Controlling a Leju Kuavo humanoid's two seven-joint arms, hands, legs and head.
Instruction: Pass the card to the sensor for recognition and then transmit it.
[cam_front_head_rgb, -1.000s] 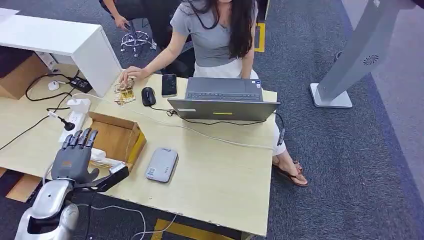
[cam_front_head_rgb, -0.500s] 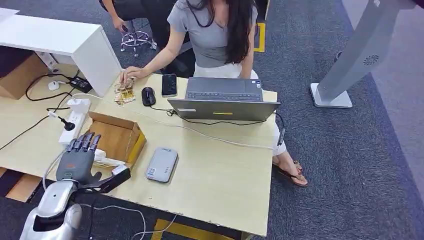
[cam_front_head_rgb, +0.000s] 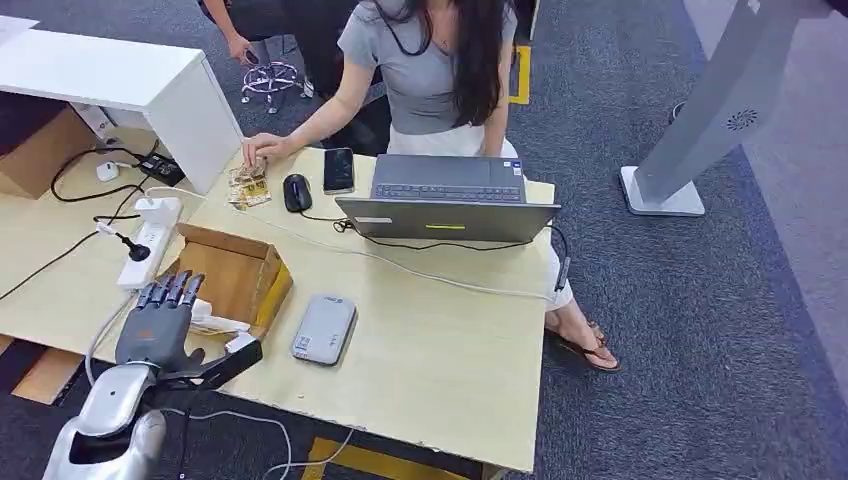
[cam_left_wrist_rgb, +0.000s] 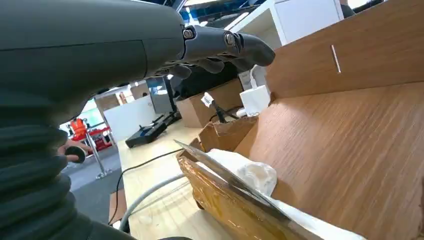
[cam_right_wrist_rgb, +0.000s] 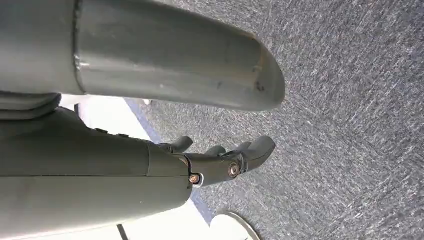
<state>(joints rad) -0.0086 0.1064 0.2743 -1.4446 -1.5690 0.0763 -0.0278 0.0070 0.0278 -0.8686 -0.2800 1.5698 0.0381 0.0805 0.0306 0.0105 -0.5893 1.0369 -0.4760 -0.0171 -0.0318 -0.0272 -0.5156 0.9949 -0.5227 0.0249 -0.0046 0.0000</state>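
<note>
A brown cardboard box (cam_front_head_rgb: 245, 270) sits open at the table's near left and holds white items, among them a thin flat card (cam_left_wrist_rgb: 231, 181) lying across its near wall beside crumpled white wrapping (cam_left_wrist_rgb: 256, 175). My left hand (cam_front_head_rgb: 160, 322) hovers over the box's near corner, fingers straight and apart, thumb stretched toward the sensor, holding nothing. The sensor, a flat grey-white device (cam_front_head_rgb: 323, 329), lies on the table just right of the box. My right hand (cam_right_wrist_rgb: 220, 162) hangs over the grey carpet, fingers loosely bent, empty.
A person sits at the table's far side behind a grey laptop (cam_front_head_rgb: 447, 197), one hand on packets (cam_front_head_rgb: 247, 186) next to a mouse (cam_front_head_rgb: 296, 192) and phone (cam_front_head_rgb: 338, 170). A white cable (cam_front_head_rgb: 400, 265) crosses the table. A power strip (cam_front_head_rgb: 148, 240) lies to the left.
My left hand has come down a little, staying open above the box's near corner. The person's hand stays on the packets.
</note>
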